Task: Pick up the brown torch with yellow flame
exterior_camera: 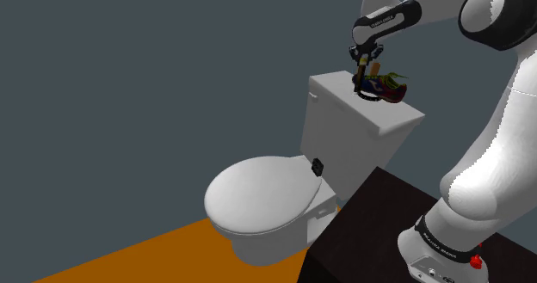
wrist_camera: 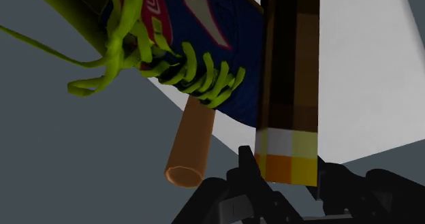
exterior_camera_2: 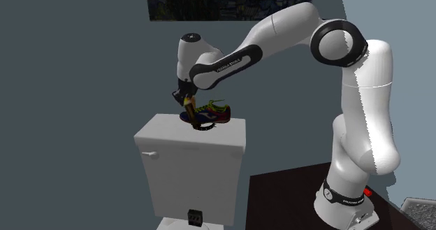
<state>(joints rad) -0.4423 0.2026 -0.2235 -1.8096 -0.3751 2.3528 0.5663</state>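
In the matt black gripper, the torch looks like blocky wood, flat brown bands ending in unshaded yellow squares. Beside it, the shoe looks like cloth with cord laces. The tube and tank are smooth and matt.

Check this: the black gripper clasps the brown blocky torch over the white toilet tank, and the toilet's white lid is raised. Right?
No. The toilet's white lid is down, as the shoulder view shows. The black gripper does clasp the brown blocky torch over the white toilet tank.
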